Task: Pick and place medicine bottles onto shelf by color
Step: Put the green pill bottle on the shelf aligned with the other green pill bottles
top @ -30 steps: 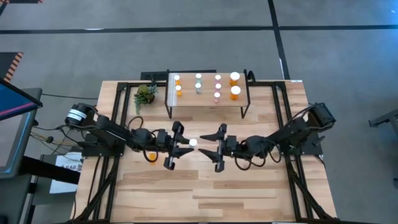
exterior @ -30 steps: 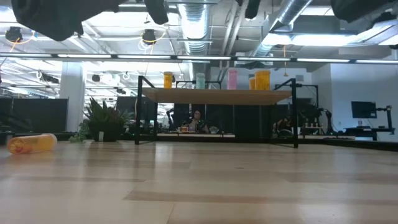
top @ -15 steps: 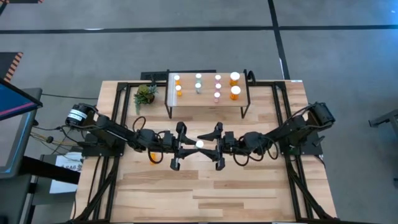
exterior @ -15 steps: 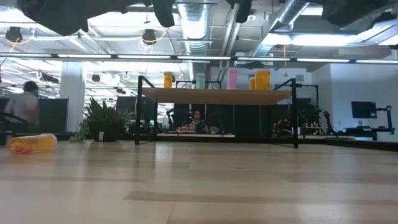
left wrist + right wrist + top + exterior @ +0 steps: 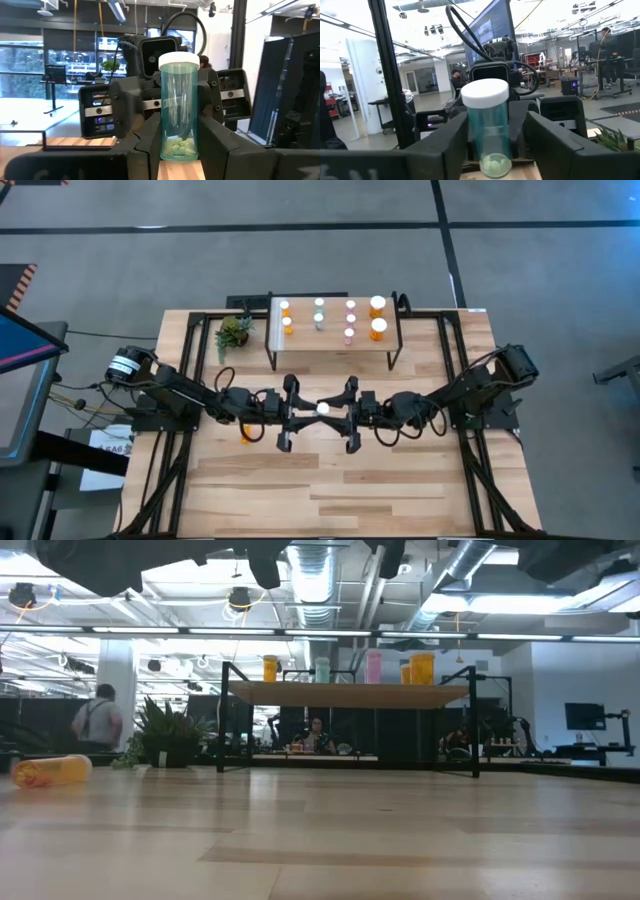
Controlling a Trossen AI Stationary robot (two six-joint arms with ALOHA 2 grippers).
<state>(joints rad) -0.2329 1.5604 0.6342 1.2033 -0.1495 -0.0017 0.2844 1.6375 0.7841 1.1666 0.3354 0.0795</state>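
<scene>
A teal medicine bottle (image 5: 179,105) with a white cap (image 5: 322,409) stands upright in the air over the table's middle. My left gripper (image 5: 312,412) is shut on it. My right gripper (image 5: 334,412) faces it from the table's right and is open. Its fingers (image 5: 552,145) stand on either side of the bottle (image 5: 490,135), with a gap showing on one side. The shelf (image 5: 335,345) at the far middle carries orange, teal and pink bottles in rows. One orange bottle (image 5: 50,770) lies on its side on the table under my left arm. My left gripper pinches the teal bottle's lower body (image 5: 167,145) between its two fingers. The fingers come level from the table's left. The bottle stands upright in the hold, cap up, lifted clear of the table.
A small potted plant (image 5: 233,332) stands left of the shelf. The shelf's black legs (image 5: 226,720) stand on the far part of the table. A black frame runs along the table's edges (image 5: 455,360). People show in the room behind.
My left gripper has carried the teal bottle a little toward the table's right, upright and clear of the table. My right gripper has stayed almost in place, and its open fingers now stand around the bottle.
</scene>
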